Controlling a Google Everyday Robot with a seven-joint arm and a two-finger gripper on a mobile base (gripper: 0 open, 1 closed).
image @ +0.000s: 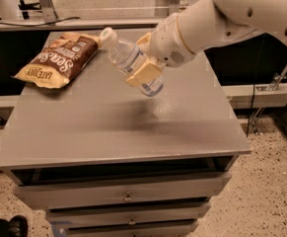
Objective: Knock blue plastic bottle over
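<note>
Blue plastic bottle (121, 54) leans steeply, cap toward the chip bag (59, 59), clamped between the end effector's (140, 65) fingers over the bench (133, 137).

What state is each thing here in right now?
bottle: capped, tilted steeply, clamped.
gripper: over the table, shut on the bottle.
chip bag: lying flat near the table's far corner.
drawers: shut.
</note>
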